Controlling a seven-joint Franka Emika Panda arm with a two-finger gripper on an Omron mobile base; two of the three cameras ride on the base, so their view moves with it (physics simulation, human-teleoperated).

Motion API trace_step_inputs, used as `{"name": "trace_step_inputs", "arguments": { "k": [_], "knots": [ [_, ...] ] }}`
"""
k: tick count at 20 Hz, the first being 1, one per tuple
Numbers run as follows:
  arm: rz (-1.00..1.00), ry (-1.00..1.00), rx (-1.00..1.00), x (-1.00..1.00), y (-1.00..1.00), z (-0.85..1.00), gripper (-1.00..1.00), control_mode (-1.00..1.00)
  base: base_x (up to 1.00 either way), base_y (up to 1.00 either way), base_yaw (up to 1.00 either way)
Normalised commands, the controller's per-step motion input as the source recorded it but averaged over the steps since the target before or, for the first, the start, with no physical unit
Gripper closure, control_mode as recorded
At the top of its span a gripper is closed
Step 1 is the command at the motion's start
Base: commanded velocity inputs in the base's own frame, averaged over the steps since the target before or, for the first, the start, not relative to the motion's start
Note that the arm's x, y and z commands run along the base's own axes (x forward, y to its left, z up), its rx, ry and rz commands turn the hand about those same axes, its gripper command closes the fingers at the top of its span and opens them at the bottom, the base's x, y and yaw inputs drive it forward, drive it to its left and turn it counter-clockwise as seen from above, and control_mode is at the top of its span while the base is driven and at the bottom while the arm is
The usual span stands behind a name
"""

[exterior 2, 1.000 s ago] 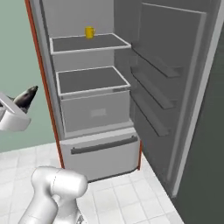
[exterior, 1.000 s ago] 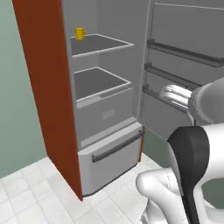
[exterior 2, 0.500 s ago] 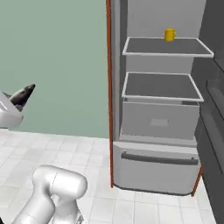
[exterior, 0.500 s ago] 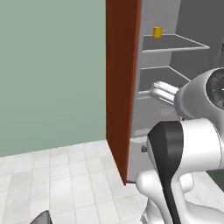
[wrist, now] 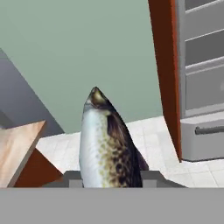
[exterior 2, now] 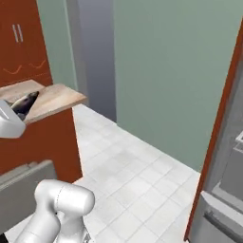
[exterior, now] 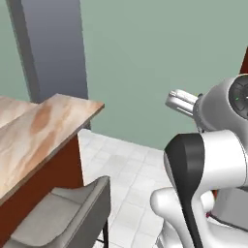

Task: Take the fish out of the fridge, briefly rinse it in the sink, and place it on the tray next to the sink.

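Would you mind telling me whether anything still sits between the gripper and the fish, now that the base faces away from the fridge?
Nothing does: in the hand view the fish stands up directly from between the fingers, already held. The fridge stands off to the side.

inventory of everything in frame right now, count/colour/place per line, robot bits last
fish: 1, silvery grey with dark speckled back, upright between the fingers in the hand view.
fridge: 1, grey, open, shelves and drawer showing, right side of the hand view.
wooden counter: 1, pale wood top on a red-brown base, left of the left base view.
chair: 1, grey, in front of the counter.
cupboards: red-brown, upper left of the right base view.
floor: white tiles.
wall: pale green.
gripper: 1, shut on the fish.
arm: 1, white with dark joints.
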Motion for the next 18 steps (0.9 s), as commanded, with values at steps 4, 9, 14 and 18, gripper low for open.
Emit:
{"name": "trace_step_inputs", "arguments": {
  "k": [4, 9, 14, 18],
  "knots": [
    [0.0, 0.0, 0.0, 0.0, 0.0, 0.0, 1.0, 1.0, 0.05, 0.0, 0.98],
    [0.0, 0.0, 0.0, 0.0, 0.0, 0.0, 1.0, 1.0, 0.1, 0.0, 0.95],
    [0.0, 0.0, 0.0, 0.0, 0.0, 0.0, 1.0, 1.0, 0.0, 0.0, 0.96],
    [0.0, 0.0, 0.0, 0.0, 0.0, 0.0, 1.0, 1.0, 0.03, -0.22, 0.71]
  ]
}}
